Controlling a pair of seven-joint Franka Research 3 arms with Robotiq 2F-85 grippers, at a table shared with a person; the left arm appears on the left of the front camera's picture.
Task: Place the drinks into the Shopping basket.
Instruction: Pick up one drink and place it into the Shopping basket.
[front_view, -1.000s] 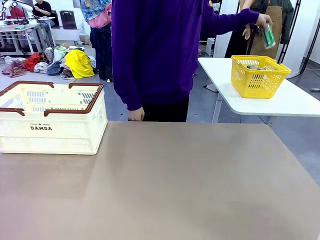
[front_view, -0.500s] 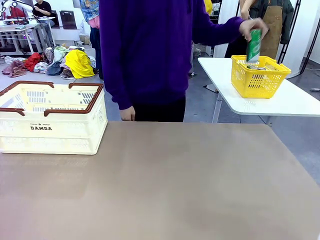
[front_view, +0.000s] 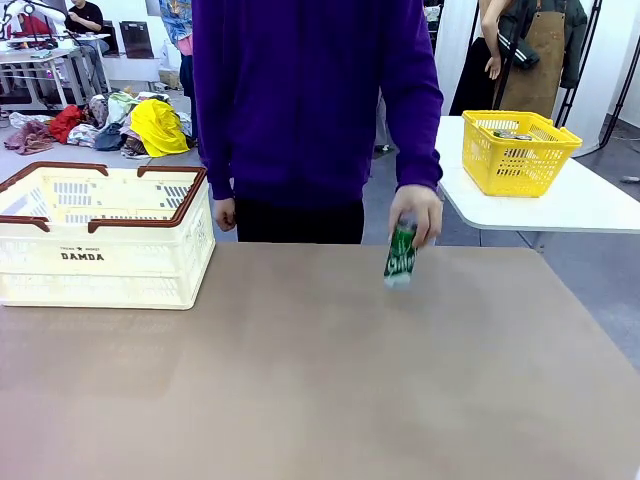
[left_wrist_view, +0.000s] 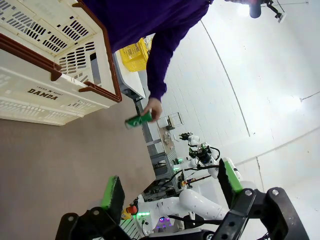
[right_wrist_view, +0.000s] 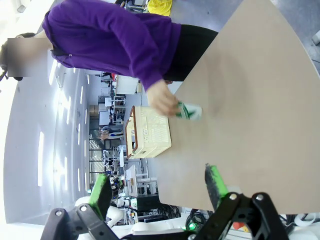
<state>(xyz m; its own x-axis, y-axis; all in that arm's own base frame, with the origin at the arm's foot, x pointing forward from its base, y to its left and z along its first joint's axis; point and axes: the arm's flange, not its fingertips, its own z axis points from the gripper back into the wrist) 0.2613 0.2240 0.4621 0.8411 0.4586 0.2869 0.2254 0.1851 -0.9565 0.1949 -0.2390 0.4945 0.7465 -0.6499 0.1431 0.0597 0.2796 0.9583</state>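
Note:
A person in a purple sweater stands at the far side and holds a green drink can (front_view: 401, 258) in one hand (front_view: 416, 212), just above the brown table's far edge, right of centre. That can (left_wrist_view: 138, 120) also appears in the left wrist view, and as the can (right_wrist_view: 188, 111) in the right wrist view. The cream Shopping basket (front_view: 100, 240) with brown rim stands at the table's far left; nothing shows inside it. My left gripper (left_wrist_view: 170, 186) is open in the air with nothing between its fingers. My right gripper (right_wrist_view: 159, 185) is open too, far from the can.
A yellow mesh basket (front_view: 517, 152) holding more cans sits on a separate white table (front_view: 560, 205) at the back right. Other people stand behind. The brown table (front_view: 300, 380) is bare between basket and can.
The person lifted a green can out of the yellow basket, swung it leftward and brought it down to the brown table's far edge. Neither gripper's opening changed.

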